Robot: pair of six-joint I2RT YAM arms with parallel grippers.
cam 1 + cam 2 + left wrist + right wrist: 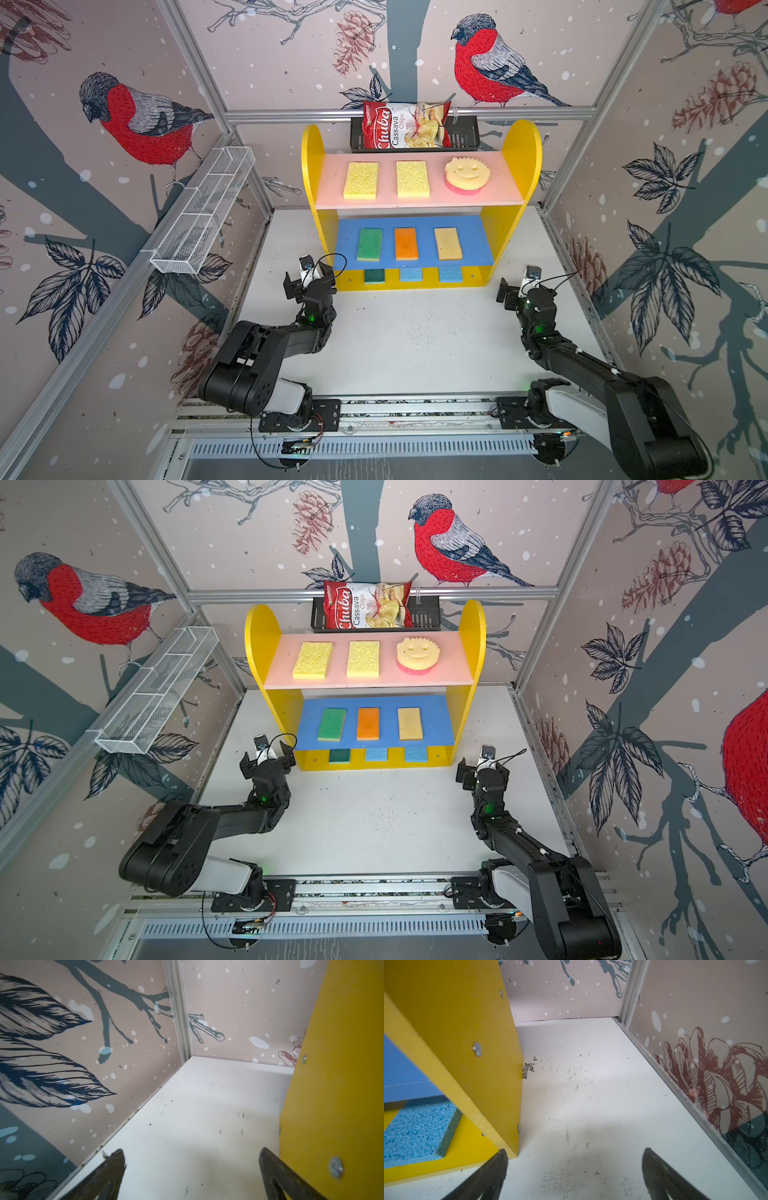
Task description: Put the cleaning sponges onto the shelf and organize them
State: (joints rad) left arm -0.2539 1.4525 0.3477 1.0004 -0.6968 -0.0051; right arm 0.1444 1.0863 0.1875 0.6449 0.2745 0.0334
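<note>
All nine cleaning sponges [407, 243] lie three to a board on the shelf [521, 149], the worktop [415, 340] bare, and my left gripper [191, 1154] and right gripper [574, 1154] stand wide, empty: done, I judge.

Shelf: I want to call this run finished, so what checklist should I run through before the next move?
1. Pink top board holds two yellow sponges and the smiley sponge: ok.
2. Blue middle board holds green sponge, orange sponge, tan sponge: ok.
3. Yellow base holds dark green sponge and two light blue sponges: ok.
4. No sponge left on the table: ok.
5. Left gripper and right gripper open, empty: ok.
6. Left gripper clear of the shelf's yellow side: cannot tell.
</note>
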